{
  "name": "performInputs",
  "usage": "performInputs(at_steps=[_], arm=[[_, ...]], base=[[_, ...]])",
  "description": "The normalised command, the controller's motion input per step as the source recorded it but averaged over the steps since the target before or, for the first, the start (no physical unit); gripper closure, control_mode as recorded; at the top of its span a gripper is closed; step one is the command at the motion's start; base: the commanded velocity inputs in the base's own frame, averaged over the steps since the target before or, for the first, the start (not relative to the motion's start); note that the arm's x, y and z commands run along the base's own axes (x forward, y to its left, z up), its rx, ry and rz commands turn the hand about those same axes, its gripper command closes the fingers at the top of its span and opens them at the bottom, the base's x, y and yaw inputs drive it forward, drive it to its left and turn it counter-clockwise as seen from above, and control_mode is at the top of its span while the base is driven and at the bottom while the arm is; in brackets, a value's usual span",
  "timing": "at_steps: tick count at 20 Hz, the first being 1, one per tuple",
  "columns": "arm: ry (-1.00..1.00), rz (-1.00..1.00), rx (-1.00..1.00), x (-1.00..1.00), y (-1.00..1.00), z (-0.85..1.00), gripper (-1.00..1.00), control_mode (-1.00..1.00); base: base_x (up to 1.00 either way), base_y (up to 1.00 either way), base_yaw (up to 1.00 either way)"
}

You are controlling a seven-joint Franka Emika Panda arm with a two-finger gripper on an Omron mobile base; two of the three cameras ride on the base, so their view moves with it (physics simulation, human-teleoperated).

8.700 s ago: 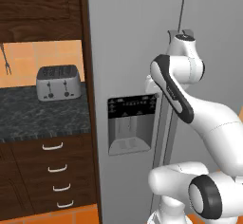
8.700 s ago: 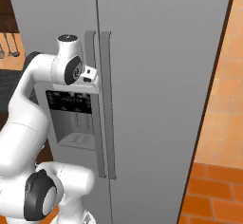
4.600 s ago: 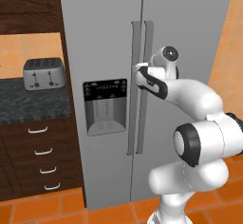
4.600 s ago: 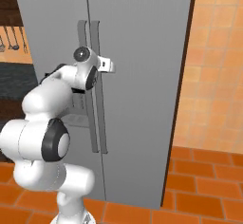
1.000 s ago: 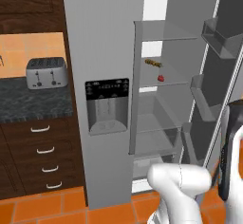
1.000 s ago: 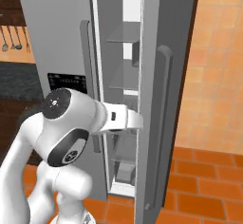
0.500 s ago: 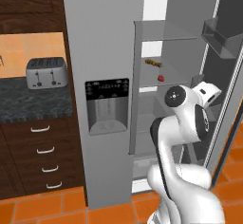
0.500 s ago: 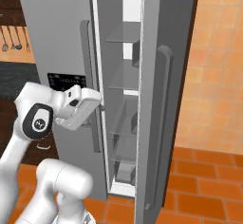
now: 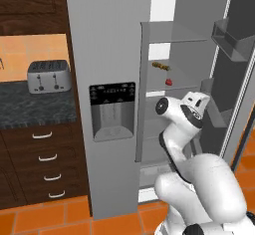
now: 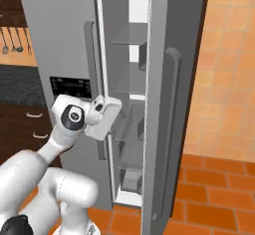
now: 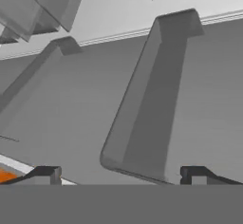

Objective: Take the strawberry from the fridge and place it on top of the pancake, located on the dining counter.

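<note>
Inside fridge (image 9: 109, 40), one strawberry (image 9: 169, 82), one skewer (image 9: 161, 66)

Orange tiled floor (image 9: 45, 219) and walls, dark wood drawers (image 9: 42, 162), speckled worktop (image 9: 30, 107) bearing a toaster (image 9: 48, 75).

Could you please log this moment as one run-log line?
phase: reach | fridge right door open | strawberry on shelf, untouched | pincer open, empty, facing door bins

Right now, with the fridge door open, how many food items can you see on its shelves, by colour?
Red: 1, the strawberry
Yellow-brown: 1, the skewer
Total: 2, both in the fridge, on the same shelf.
</note>
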Motion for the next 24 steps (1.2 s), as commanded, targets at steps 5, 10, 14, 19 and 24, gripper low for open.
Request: performInputs(at_steps=[5,10,14,19,24], arm=[[0.09,-0.14,0.00,0.65,-0.81,-0.18,-1.00,-1.00],[0.09,-0.20,0.00,0.28,-0.81,-0.15,-1.00,-1.00],[0.07,-0.18,-0.01,0.12,-0.73,-0.20,-1.00,-1.00],[0.01,-0.05,0.00,-0.01,-0.12,-0.07,-1.00,-1.00],[-0.06,0.08,0.01,-0.25,0.36,0.07,-1.00,-1.00]], base=[[0.00,0.00,0.00],[0.00,0.00,0.00],[0.00,0.00,0.00],[0.00,0.00,0.00],[0.00,0.00,0.00]])
